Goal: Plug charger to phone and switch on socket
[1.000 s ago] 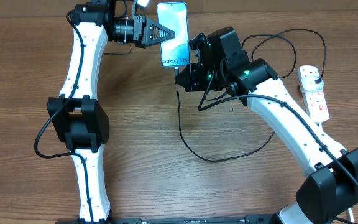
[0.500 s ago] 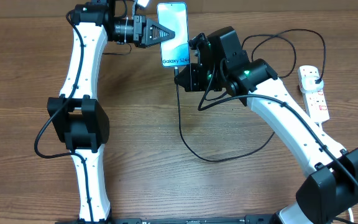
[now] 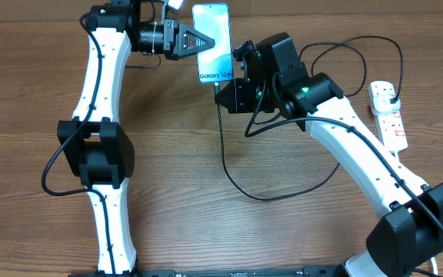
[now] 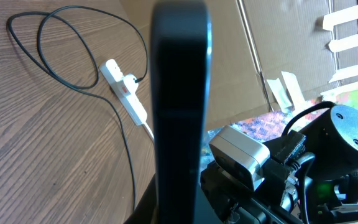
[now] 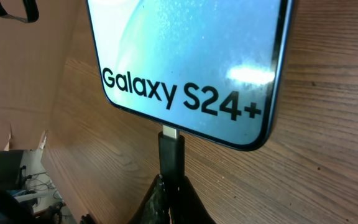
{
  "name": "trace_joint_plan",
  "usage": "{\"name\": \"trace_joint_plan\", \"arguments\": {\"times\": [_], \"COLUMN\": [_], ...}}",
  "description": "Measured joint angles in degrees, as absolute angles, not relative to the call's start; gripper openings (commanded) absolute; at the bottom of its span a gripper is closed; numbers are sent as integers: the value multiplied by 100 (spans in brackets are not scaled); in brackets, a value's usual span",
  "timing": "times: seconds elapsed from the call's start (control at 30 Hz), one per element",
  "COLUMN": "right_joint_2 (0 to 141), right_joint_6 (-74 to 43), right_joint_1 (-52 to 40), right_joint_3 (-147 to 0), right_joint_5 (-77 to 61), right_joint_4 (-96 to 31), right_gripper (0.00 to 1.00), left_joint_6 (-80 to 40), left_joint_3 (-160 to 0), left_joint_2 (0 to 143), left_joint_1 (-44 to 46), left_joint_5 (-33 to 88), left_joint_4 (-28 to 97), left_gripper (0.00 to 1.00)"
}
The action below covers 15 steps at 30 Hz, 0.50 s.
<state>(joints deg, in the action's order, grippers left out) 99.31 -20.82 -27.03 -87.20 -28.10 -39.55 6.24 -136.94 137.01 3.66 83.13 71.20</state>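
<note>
Overhead looks straight down on the phone [image 3: 213, 42] from high above; left wrist sights its dark edge closely, side-on; right wrist faces its lower screen, very near; all share it

Left wrist view blurs the phone [image 4: 180, 93] into a dark slab, right wrist view cuts off its top, and switch positions on the socket [image 3: 393, 123] are too small to tell.

You have a brown wood-grain bench [image 3: 206, 223] under even light, with plain brown cardboard panels [image 4: 272, 43] standing at its edge and white strips [image 4: 350, 20] beyond them.
</note>
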Motion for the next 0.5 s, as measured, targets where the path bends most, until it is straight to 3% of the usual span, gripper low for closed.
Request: {"name": "trace_joint_plan", "arguments": {"times": [0.5], "right_joint_2": [9931], "right_joint_6": [-2099], "right_joint_1": [-2705], "right_joint_3": [-8720], "right_joint_5": [-2827], "right_joint_4": [-3865], "right_gripper": [4], "left_joint_6": [620], "left_joint_3": [-13721], "left_joint_2": [13701], "left_joint_1": [333], "left_joint_5": [8315], "left_joint_4": [7116], "left_gripper": [4]}}
